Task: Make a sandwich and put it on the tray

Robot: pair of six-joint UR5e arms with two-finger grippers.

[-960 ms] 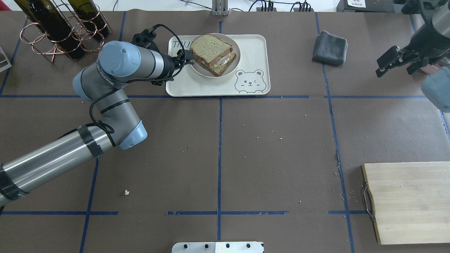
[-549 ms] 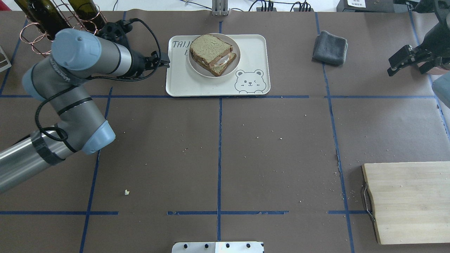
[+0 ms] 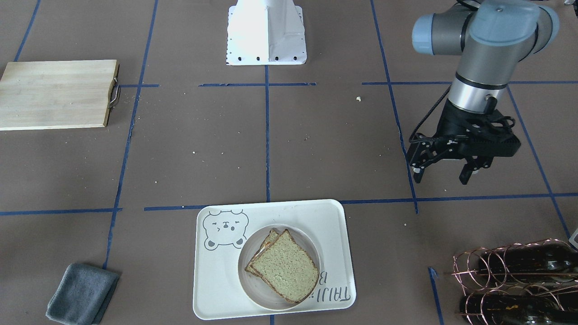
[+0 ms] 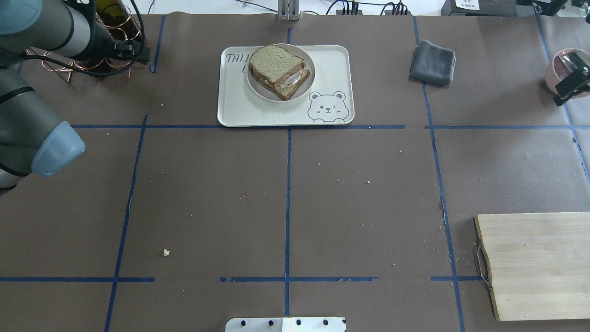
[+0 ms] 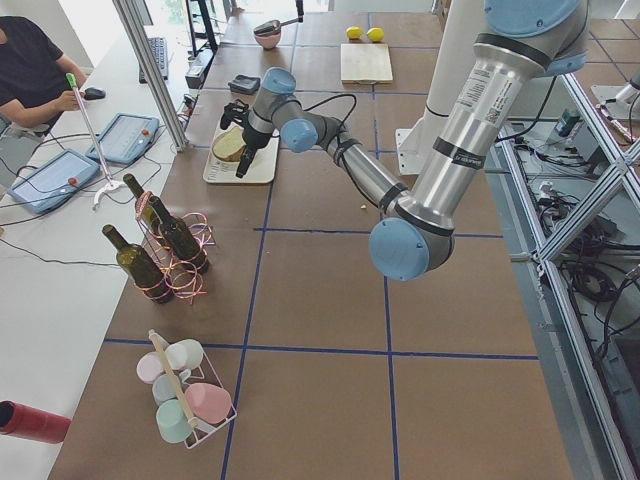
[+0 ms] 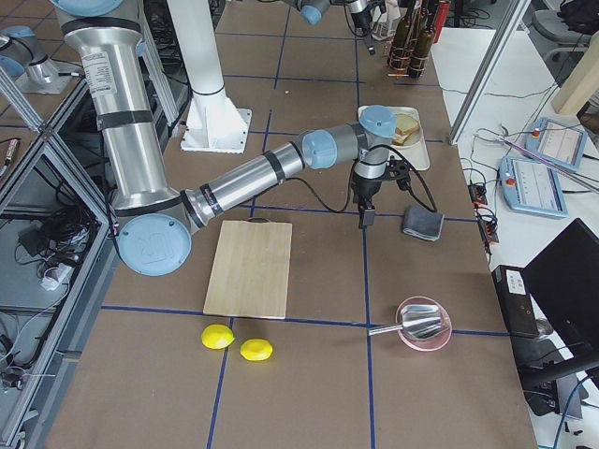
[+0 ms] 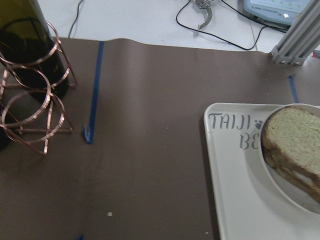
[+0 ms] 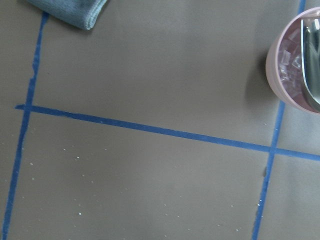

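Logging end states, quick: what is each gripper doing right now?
Left gripper: open, jaws spread, holding nothing.
Right gripper: open, holding nothing.

Left arm [image 3: 478, 58]: silver-grey metal tubes, pale-blue joint caps, black cable [image 3: 426, 117] running to the wrist, black bands [image 5: 455, 150] on the big link. Left gripper [image 3: 441, 177]: black, open linkage frame, two fingers. Right arm [image 6: 243, 182]: same grey and blue, black bands. White pedestal base [image 3: 266, 36], row of dark holes.
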